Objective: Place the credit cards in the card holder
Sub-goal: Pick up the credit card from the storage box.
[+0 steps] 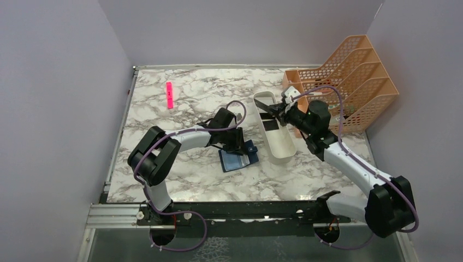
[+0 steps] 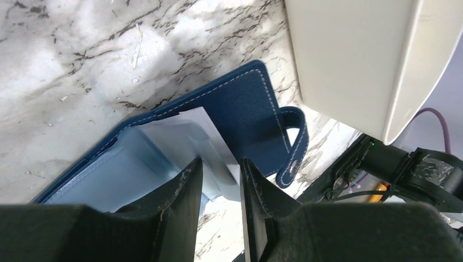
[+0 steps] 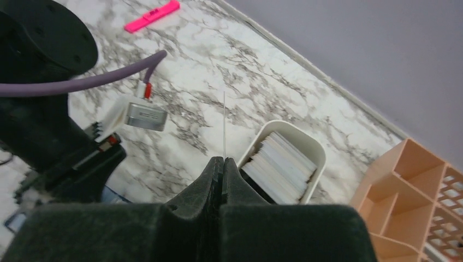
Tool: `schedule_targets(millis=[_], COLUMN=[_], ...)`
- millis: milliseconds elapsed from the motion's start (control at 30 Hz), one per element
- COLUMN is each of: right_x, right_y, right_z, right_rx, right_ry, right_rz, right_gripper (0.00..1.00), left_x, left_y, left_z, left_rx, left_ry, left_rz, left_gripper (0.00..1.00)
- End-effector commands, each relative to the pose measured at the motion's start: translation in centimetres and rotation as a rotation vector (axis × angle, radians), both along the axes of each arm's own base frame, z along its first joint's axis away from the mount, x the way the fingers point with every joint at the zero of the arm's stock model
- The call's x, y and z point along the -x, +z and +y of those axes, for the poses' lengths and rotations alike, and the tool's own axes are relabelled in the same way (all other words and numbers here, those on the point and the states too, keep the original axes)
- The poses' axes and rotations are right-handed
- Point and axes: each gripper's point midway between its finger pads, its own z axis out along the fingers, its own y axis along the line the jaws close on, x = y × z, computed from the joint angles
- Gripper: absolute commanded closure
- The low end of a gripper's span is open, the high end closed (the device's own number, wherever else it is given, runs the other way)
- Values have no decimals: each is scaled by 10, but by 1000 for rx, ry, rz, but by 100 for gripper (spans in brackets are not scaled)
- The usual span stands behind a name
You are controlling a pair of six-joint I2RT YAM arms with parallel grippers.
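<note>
Right wrist view: right gripper (image 3: 223, 161) clamps a card (image 3: 224, 125) edge-on at the tray (image 3: 252, 146). It looks thin, stiff and slick, so pinch an edge. Left gripper (image 2: 221, 164) straddles the wallet (image 2: 245, 103), grip unclear.

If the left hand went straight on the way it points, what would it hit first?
The open wallet: its pale inner sleeve lies right ahead of the left hand, in line with the gap between the fingertips. It may already touch; depth is unclear.
</note>
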Motion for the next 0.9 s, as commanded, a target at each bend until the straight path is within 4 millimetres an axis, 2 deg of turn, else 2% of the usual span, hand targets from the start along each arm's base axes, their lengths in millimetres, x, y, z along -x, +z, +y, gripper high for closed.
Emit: schedule_targets(millis=[0, 100, 233, 267, 300, 333, 867], right_x=[30, 47, 64, 67, 69, 70, 93], right_y=[4, 3, 9, 10, 11, 12, -3], right_z=[10, 14, 13, 12, 11, 9, 3], right_rx=[-226, -293, -328, -338, -347, -356, -632], right_ry=[15, 41, 63, 58, 50, 38, -60], right_rz=[203, 286, 307, 314, 323, 335, 598], right_gripper=[99, 99, 99, 99, 99, 99, 99], left_x=[-16, -17, -19, -20, -21, -21, -23], left_y=[28, 31, 34, 35, 46, 49, 82], left_z=[-11, -12, -14, -14, -15, -15, 3], left_rx=[60, 75, 86, 87, 104, 106, 155], left_ry=[28, 33, 39, 40, 43, 47, 148], left_rz=[-98, -104, -107, -108, -129, -137, -221], left_gripper=[65, 65, 65, 65, 65, 65, 63])
